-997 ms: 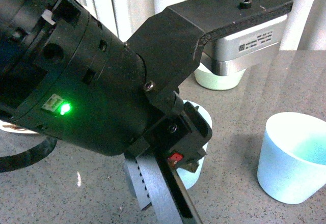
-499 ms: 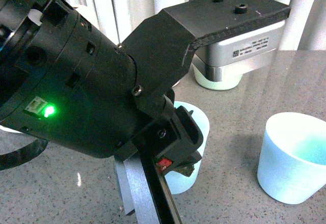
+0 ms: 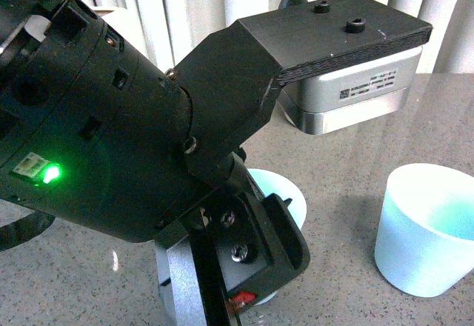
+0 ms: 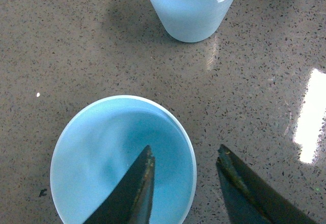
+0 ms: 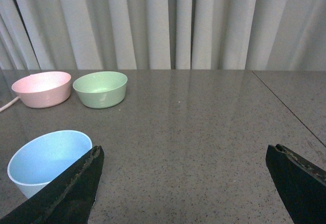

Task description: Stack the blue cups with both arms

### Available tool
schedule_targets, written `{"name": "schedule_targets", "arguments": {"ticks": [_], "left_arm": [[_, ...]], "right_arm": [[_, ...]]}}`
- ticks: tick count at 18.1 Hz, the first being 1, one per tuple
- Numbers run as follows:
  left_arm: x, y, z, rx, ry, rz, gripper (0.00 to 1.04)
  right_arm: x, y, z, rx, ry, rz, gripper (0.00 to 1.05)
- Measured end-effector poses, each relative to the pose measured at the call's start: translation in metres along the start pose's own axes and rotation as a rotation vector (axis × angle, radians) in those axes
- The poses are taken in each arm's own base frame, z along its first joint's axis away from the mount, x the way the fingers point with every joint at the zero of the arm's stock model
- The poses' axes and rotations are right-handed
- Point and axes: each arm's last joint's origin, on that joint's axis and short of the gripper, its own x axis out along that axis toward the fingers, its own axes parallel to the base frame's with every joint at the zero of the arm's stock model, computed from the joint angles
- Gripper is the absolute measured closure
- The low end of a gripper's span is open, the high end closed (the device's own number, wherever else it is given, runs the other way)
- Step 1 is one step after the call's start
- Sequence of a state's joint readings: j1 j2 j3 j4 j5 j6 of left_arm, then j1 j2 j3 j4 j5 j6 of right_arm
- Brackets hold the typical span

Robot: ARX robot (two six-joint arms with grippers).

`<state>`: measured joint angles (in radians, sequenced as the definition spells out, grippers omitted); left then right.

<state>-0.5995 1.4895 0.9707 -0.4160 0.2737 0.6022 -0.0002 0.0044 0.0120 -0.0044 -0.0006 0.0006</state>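
- Left of the right cup [image 3: 426, 230] and apart from it, the left cup [image 3: 285, 193] is being largely hidden in the front view by the left arm [image 3: 111, 141], on which a green light [image 3: 50, 173] is being shown.
- The left cup's rim is being straddled by the left gripper [image 4: 184, 151]. One finger [image 4: 137, 188] is being held inside the cup and the other outside, both clear of the wall. The jaws are being held apart and nothing is being gripped.
- Both cups are being borne upright by the table [image 4: 61, 56], mouths up, not stacked.
- Just beside the right cup, the right gripper [image 5: 184, 150] is being held spread wide and empty. One finger is being shown against the cup's side, and whether it touches cannot be told.
- Well beyond the right cup, a pink bowl [image 5: 42, 88] and a green bowl [image 5: 100, 88] are being seen side by side, close to a curtain [image 5: 204, 25].
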Motion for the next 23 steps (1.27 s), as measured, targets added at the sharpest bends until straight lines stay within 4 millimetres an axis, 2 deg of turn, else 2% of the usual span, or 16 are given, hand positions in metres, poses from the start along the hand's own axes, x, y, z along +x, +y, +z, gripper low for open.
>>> {"name": "schedule_targets", "arguments": {"ticks": [4,6,7,10,13,15,16,17,18,20,23], "left_arm": [[0.0,0.0,0.005,-0.006,-0.027,-0.002,0.3],[-0.001,-0.002,0.01,-0.012,-0.066,-0.01,0.06],[-0.004,-0.003,0.013,-0.015,-0.092,-0.013,0.06],[-0.028,0.009,0.053,-0.055,-0.36,0.069,0.07],[-0.072,0.052,0.086,-0.185,-0.608,0.286,0.07],[-0.091,0.074,0.09,-0.258,-0.666,0.382,0.07],[-0.098,0.085,0.087,-0.306,-0.689,0.47,0.08],[-0.102,0.089,0.08,-0.401,-0.74,0.674,0.17],[-0.106,0.086,0.049,-0.535,-0.728,0.89,0.29],[-0.109,0.083,0.022,-0.606,-0.703,1.012,0.38],[-0.113,0.078,-0.002,-0.644,-0.701,1.079,0.48]], "right_arm": [[0.0,0.0,0.0,0.0,0.0,0.0,0.07],[0.0,0.0,0.0,0.0,0.0,0.0,0.07],[0.0,0.0,0.0,0.0,0.0,0.0,0.07],[0.0,0.0,0.0,0.0,0.0,0.0,0.07],[0.0,0.0,0.0,0.0,0.0,0.0,0.07],[0.0,0.0,0.0,0.0,0.0,0.0,0.07],[0.0,0.0,0.0,0.0,0.0,0.0,0.07],[0.0,0.0,0.0,0.0,0.0,0.0,0.07],[0.0,0.0,0.0,0.0,0.0,0.0,0.07],[0.0,0.0,0.0,0.0,0.0,0.0,0.07],[0.0,0.0,0.0,0.0,0.0,0.0,0.07]]}}
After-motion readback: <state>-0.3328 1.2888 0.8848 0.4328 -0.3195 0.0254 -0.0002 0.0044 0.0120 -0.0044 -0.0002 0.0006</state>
